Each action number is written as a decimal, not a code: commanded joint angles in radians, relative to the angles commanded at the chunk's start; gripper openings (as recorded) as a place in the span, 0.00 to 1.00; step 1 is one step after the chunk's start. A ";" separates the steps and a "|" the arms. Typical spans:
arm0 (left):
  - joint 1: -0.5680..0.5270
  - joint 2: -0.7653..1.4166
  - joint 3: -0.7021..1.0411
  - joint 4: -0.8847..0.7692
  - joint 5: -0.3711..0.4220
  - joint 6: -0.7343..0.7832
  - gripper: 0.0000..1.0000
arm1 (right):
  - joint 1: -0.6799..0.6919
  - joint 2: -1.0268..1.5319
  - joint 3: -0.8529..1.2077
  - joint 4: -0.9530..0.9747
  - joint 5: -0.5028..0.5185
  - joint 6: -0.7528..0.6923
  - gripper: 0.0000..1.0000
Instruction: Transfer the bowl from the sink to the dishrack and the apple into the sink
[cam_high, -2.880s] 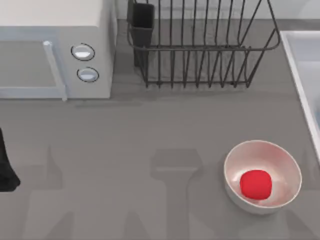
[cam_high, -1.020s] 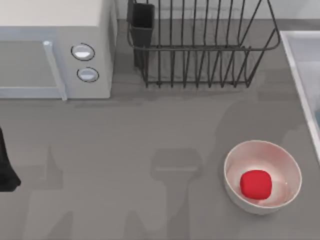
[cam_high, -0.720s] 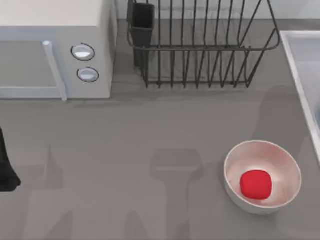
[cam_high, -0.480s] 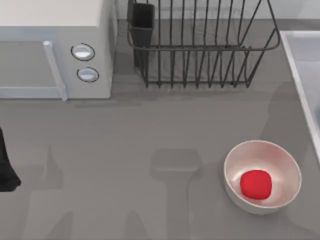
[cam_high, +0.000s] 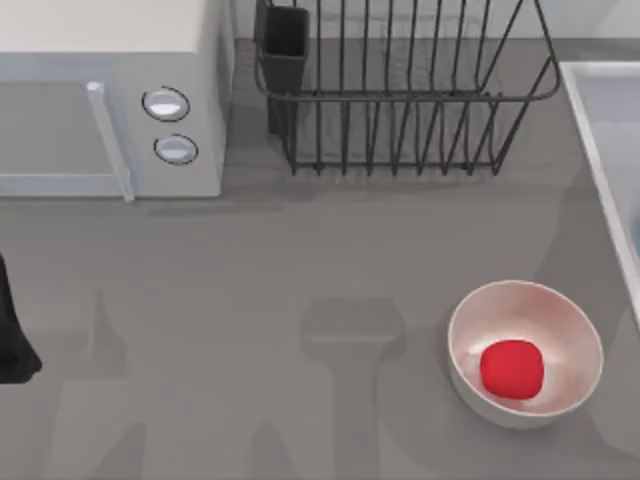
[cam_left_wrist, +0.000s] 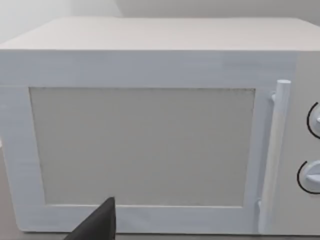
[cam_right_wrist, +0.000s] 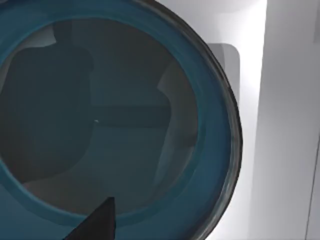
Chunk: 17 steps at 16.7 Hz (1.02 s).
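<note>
Seen from the right wrist, the teal-blue bowl (cam_right_wrist: 115, 130) lies close below, inside the pale sink (cam_right_wrist: 287, 125). A dark part of my right gripper (cam_right_wrist: 97, 222) hangs just over the bowl's near rim. The red apple (cam_high: 512, 367) rests in a glossy white bowl (cam_high: 470, 330) at the table's front right. The sink's rim (cam_high: 592, 135) runs along the right edge of the top view. The dark wire dishrack (cam_high: 400, 90) stands at the back, with its black cutlery cup (cam_high: 284, 45) at its left corner. My left arm (cam_high: 12, 330) is parked at the far left.
A white microwave (cam_high: 110, 100) with two round knobs fills the back left; the left wrist view faces its door (cam_left_wrist: 142, 145) and handle (cam_left_wrist: 272, 155), with a dark part of the left gripper (cam_left_wrist: 97, 225) low in that view. Grey tabletop lies between microwave, rack and white bowl.
The right arm's shadow on the table has slid rightward from beside the white bowl toward the sink. The apple, white bowl, dishrack and left arm have not moved.
</note>
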 joint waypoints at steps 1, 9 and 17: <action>0.000 0.000 0.000 0.000 0.000 0.000 1.00 | 0.001 0.018 -0.016 0.037 0.000 0.001 1.00; 0.000 0.000 0.000 0.000 0.000 0.000 1.00 | 0.003 0.102 -0.093 0.197 0.002 0.003 1.00; 0.000 0.000 0.000 0.000 0.000 0.000 1.00 | 0.003 0.102 -0.093 0.197 0.002 0.003 0.47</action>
